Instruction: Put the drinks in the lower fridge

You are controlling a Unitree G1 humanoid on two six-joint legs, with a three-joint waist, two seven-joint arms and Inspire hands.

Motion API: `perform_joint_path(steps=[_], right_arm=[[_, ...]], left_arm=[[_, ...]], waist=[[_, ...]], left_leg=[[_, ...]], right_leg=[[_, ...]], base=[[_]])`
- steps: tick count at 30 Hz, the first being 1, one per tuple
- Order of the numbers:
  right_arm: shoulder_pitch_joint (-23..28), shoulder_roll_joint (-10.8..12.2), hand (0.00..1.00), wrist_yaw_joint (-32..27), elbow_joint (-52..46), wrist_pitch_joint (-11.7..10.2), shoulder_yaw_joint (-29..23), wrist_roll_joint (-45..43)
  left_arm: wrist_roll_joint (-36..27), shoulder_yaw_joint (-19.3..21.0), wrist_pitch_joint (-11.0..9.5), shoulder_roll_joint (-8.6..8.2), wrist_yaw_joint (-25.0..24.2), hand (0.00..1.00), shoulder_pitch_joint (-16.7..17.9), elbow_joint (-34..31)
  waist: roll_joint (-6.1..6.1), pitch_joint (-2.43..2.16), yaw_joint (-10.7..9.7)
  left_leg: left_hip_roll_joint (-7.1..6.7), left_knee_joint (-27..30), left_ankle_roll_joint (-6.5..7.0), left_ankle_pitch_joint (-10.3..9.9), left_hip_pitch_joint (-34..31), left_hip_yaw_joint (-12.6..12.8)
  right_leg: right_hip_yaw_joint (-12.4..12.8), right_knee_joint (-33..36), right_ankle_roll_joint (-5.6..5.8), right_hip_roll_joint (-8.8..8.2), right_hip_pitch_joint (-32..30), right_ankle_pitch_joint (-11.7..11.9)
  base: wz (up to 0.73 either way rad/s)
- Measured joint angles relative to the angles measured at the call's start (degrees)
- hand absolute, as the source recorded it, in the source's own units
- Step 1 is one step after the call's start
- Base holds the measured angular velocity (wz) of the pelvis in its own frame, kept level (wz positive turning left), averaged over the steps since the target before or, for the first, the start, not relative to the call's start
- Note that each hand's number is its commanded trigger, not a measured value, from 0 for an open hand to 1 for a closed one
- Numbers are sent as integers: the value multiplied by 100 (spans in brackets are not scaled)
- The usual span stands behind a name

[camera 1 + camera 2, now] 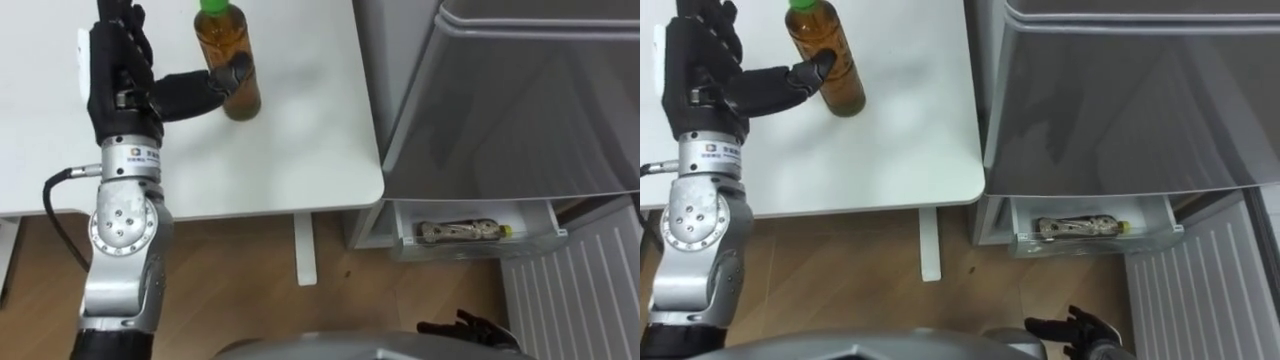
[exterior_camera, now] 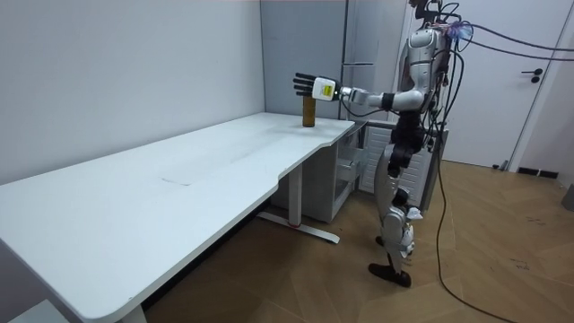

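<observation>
An amber drink bottle (image 1: 228, 60) with a green cap stands upright on the white table (image 1: 300, 150), near its far right corner. My left hand (image 1: 120, 70) is open just left of the bottle, fingers straight and thumb reaching across in front of the bottle. A second bottle (image 1: 460, 231) lies on its side in the open lower fridge drawer (image 1: 540, 238). My right hand (image 1: 470, 328) shows low at the bottom edge, away from both bottles. In the room view I stand at the table's end beside the fridge, left arm stretched toward the bottle (image 2: 308, 112).
The grey fridge body (image 1: 520, 100) rises right of the table, its front overhanging the drawer. A white ribbed panel (image 1: 580, 290) stands at the lower right. A table leg (image 1: 304, 245) drops to the wooden floor between table and fridge.
</observation>
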Motion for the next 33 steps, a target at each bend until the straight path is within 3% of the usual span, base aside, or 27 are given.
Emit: perform_joint_path(steps=[7,12,15,18,25,33], right_arm=[[2,0,0,72,12,2,-74,-94],[-41,12,0,29,9,7,-70,-95],[-33,28,0,3,-10,6,-63,-94],[-34,56,0,3,-26,6,-64,-81],[-15,46,0,-26,-42,0,-61,-83],[45,46,0,-24,-117,3,-121,-90]], left_arm=[[-93,-2,36,-7,-63,0,0,245],[-264,-32,102,-48,-149,0,-14,366],[-325,-17,212,-66,-149,0,-104,844],[-364,-20,246,-71,-185,0,-133,856],[-597,-1,246,-69,-155,0,-321,855],[-976,3,246,-24,-163,0,-509,855]], waist=[[13,1,-11],[23,10,-154],[15,24,-166],[-29,61,-191],[10,42,-196],[47,26,-366]], left_leg=[[28,-36,-1,0,77,108],[29,-53,-1,0,102,178],[51,-103,-1,0,189,314],[56,-115,-1,-1,179,382],[66,-117,-2,-1,181,495],[70,-123,-2,-1,164,535]], right_leg=[[141,6,-6,32,12,3],[244,4,-6,37,-1,3],[378,4,-6,61,1,4],[420,-1,-7,65,-29,4],[525,3,-13,78,-38,8],[545,15,-19,81,-66,13]], base=[[-8],[-9],[-23],[-10],[-9],[-1]])
